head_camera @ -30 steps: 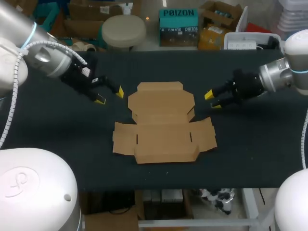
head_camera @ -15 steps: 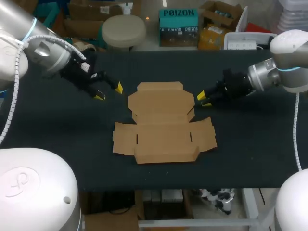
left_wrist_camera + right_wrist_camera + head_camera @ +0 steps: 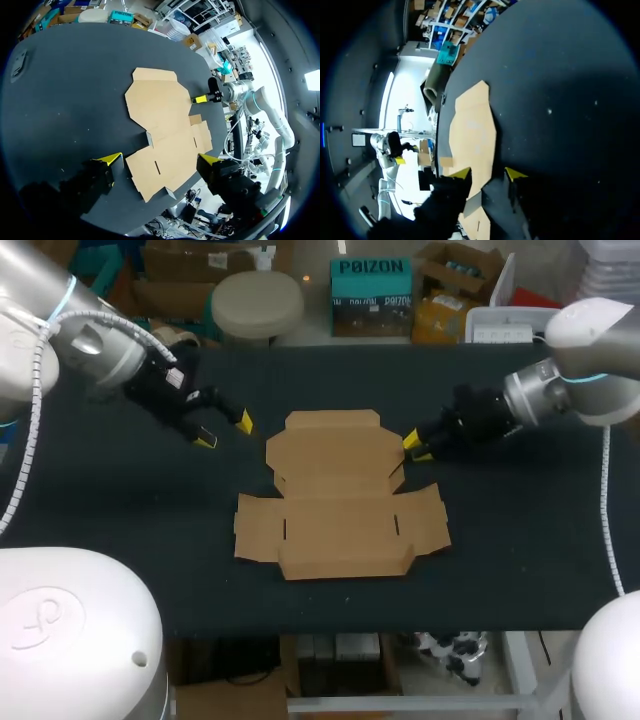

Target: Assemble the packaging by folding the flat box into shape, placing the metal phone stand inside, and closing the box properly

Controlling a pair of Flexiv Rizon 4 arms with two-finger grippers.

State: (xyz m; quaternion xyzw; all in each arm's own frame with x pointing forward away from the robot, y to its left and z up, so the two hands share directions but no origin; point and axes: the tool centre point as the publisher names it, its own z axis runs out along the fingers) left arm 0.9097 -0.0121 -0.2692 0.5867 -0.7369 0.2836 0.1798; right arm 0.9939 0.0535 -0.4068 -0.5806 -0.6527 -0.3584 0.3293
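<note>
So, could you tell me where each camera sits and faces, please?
Head view: fixed above and behind, looking down on the table; left claw and right claw flank the flat cardboard box.
Left wrist: looks along its open claw across the box.
Right wrist: looks along its claw at the box's edge.
All three share the box.

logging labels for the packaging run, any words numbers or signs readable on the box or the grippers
flat box: none; its upturned face is plain brown card in all three views.
left gripper: none readable, plain yellow tips.
right gripper: none readable, plain yellow tips.
table: none on its dark surface.
</note>
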